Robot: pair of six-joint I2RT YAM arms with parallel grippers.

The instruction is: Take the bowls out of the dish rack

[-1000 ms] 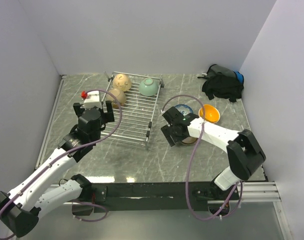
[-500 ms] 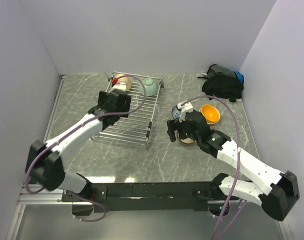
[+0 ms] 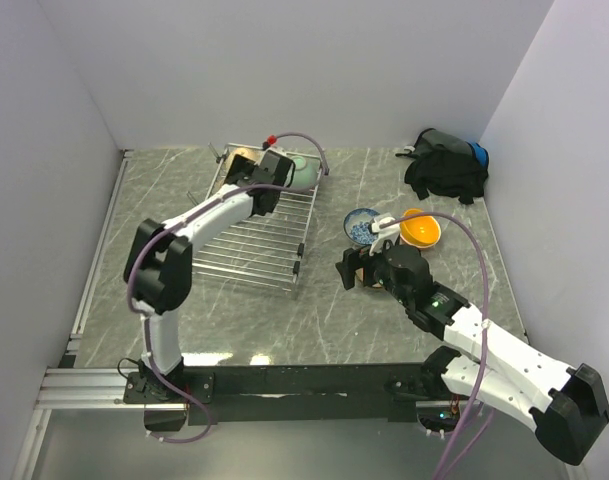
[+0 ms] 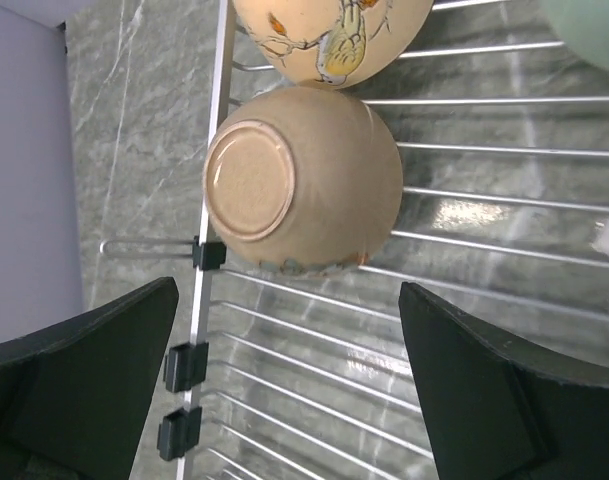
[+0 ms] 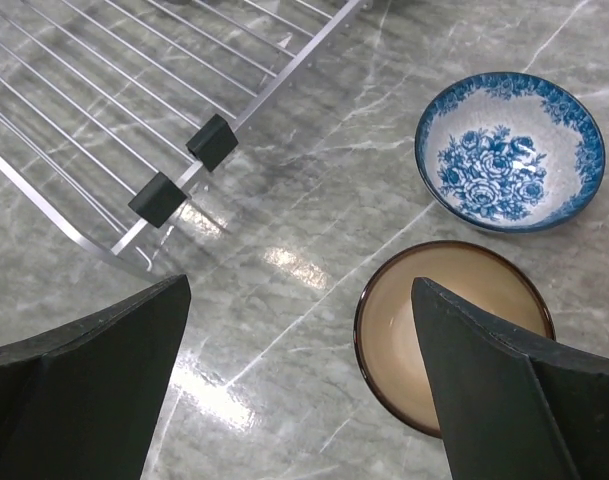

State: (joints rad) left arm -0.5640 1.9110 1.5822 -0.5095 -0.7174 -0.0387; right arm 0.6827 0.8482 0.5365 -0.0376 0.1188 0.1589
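The dish rack (image 3: 246,248) holds an upturned tan bowl (image 4: 304,180), a painted cream bowl (image 4: 334,30) behind it and a pale green bowl (image 3: 302,172). My left gripper (image 4: 289,292) hovers open just short of the tan bowl, over the rack wires (image 4: 314,350), and in the top view the left gripper (image 3: 256,188) covers that bowl. On the table to the right sit a blue-patterned white bowl (image 5: 509,150), a dark-rimmed brown bowl (image 5: 454,335) and an orange bowl (image 3: 420,228). My right gripper (image 5: 300,282) is open above the table, its right finger overlapping the brown bowl.
A black bag (image 3: 446,165) lies at the back right corner. The rack's near corner with black feet (image 5: 164,195) is left of the right gripper (image 3: 356,272). White walls close the table on three sides.
The left arm has reached across the rack to its far end, over the tan bowl. The right gripper has opened wide and its arm has swung round near the brown bowl.
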